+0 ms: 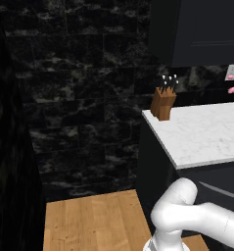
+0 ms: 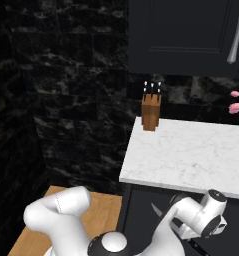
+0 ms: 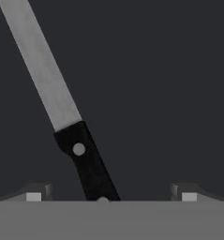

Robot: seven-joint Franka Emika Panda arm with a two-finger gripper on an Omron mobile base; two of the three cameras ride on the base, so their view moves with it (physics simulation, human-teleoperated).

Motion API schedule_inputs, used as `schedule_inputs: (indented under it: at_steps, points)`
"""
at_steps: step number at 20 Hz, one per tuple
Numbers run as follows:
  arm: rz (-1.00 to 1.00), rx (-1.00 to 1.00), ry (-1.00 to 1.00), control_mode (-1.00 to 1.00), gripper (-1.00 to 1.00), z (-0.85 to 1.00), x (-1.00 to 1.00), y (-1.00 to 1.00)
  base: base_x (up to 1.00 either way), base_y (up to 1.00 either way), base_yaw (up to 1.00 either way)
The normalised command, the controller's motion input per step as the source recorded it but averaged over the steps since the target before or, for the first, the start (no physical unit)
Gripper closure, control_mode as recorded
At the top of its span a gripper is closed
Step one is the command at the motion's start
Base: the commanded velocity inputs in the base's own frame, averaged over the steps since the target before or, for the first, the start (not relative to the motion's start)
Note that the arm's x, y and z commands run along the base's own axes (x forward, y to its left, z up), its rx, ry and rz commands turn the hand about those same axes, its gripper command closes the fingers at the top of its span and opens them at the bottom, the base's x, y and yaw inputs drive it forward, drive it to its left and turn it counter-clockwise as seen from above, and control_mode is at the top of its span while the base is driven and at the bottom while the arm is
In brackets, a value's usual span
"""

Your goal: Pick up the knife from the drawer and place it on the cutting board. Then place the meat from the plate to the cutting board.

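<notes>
Low in the left base view, the white arm [image 1: 197, 215] bent down in front of the dark cabinet under the marble counter [image 1: 201, 132]. A wooden knife block [image 1: 163, 102] stood at the counter's far corner, against the black stone wall. That block was not the target, and the arm was well below the counter's edge.

From the right base view, the arm reached under the counter's front edge, and its wrist [image 2: 208, 212] sat just below that edge, over the dark opening of the drawer [image 2: 146, 220]. A thin silver sliver near the wrist may have been the blade, though it was too small to be sure.

Through the hand view, the knife [image 3: 62, 108] lay on the dark drawer floor, with its silver blade running up and to the left and its black handle [image 3: 87, 164] coming down toward the hand [image 3: 111, 192]. The fingers [image 3: 33, 194] stood fully apart, holding nothing. The handle lay between them but nearer the left one, and slanted across the gap.

To my eye, the step was the descent for the grasp. It would go best if the hand shifted a little toward the handle, turned so the fingers crossed it squarely, and closed on the black handle rather than the blade.
</notes>
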Motion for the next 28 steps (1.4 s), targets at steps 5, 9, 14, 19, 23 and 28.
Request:
schedule_inputs:
  at_steps: [5,9,14,19,23,28]
  points:
    - [0.05,0.00,0.02,-1.00,-1.00,-0.23,0.00,0.00,0.00,0.00,0.00]
    - [0.04,0.00,0.01,-1.00,-1.00,-0.34,-0.04,0.00,0.00,0.00,0.00]
    - [0.03,0.00,0.03,-1.00,-1.00,-0.36,0.00,0.00,0.00,0.00,0.00]
    - [0.01,0.00,0.00,-1.00,-1.00,-0.33,-0.04,0.00,0.00,0.00,0.00]
    - [0.00,0.00,-0.04,-1.00,-1.00,-0.30,-0.15,0.00,0.00,0.00,0.00]
    - [0.00,0.00,-0.03,-1.00,-1.00,-0.23,-0.13,0.00,0.00,0.00,0.00]
